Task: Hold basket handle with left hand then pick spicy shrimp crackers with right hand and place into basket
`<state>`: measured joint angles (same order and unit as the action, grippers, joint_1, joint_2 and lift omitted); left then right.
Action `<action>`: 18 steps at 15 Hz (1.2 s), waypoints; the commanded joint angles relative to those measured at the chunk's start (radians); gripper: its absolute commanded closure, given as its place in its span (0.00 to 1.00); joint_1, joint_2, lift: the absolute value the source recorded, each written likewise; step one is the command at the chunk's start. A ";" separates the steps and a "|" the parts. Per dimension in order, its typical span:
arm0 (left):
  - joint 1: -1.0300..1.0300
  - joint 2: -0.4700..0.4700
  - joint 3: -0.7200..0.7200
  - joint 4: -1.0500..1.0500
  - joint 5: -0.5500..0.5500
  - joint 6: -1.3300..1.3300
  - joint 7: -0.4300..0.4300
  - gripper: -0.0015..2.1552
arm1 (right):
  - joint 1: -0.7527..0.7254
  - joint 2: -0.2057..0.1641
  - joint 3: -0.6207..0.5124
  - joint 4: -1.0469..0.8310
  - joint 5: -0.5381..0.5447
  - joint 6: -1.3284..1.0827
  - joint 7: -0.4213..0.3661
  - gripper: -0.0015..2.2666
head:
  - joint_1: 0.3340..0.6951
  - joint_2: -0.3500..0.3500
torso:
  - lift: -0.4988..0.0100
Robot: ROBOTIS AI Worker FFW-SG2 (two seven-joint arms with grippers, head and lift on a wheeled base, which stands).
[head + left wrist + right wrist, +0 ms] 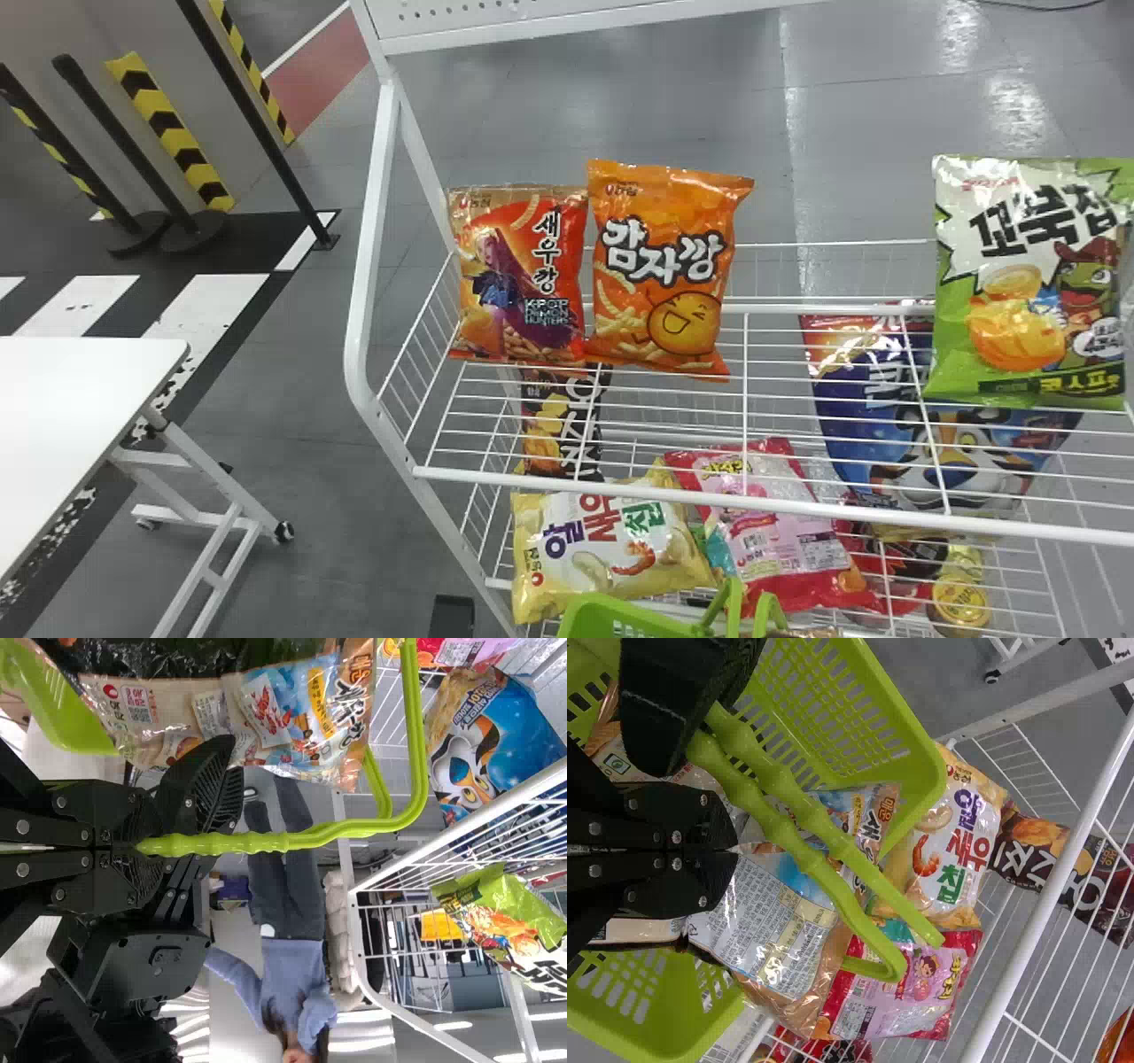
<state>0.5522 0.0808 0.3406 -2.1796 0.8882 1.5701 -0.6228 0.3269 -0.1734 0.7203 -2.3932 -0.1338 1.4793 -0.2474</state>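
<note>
Right gripper, closed, pinches the tan-and-blue foil spicy shrimp crackers at the green plastic basket, bottom centre of the head view; left gripper clamps its handle; clear the handle, lower, then release.

The left gripper is clamping firmly, its two flat black fingers pressing inward from either side. The right gripper is pinching as well, its fingertips nearly meeting. The two grippers are hovering near each other, well forward of the wrists.
</note>
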 commanded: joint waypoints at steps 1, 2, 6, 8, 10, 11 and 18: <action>0.000 -0.001 0.002 0.001 0.000 0.001 -0.002 0.88 | -0.002 0.000 0.011 0.003 -0.007 -0.001 0.000 0.74 | 1.00 0.94 | 0.91; 0.000 -0.001 0.002 0.001 0.000 0.001 -0.002 0.88 | -0.002 0.000 0.018 0.003 -0.007 0.002 0.000 0.74 | 1.00 0.94 | 0.91; 0.000 -0.001 0.002 0.001 -0.003 0.001 0.000 0.88 | 0.012 -0.006 0.034 -0.004 -0.009 0.002 0.000 0.74 | 1.00 0.99 | 0.91; 0.000 -0.001 0.002 0.003 -0.003 0.001 -0.002 0.88 | 0.020 -0.009 0.051 -0.018 0.002 -0.001 -0.013 0.74 | 1.00 1.00 | 0.91; 0.000 -0.001 0.003 0.003 -0.003 0.001 -0.002 0.88 | 0.027 -0.032 0.090 -0.047 0.051 -0.047 -0.065 0.74 | 1.00 1.00 | 0.91; 0.000 -0.001 0.003 0.003 -0.003 0.001 -0.002 0.88 | 0.032 -0.038 0.094 -0.061 0.059 -0.050 -0.073 0.74 | 1.00 1.00 | 0.91; 0.000 -0.003 0.003 0.001 -0.003 0.001 -0.002 0.88 | 0.034 -0.037 0.103 -0.084 0.043 0.091 -0.099 0.74 | 1.00 0.90 | 0.91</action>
<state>0.5523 0.0782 0.3424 -2.1783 0.8849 1.5701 -0.6242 0.3601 -0.2103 0.8021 -2.4435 -0.0837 1.5539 -0.3471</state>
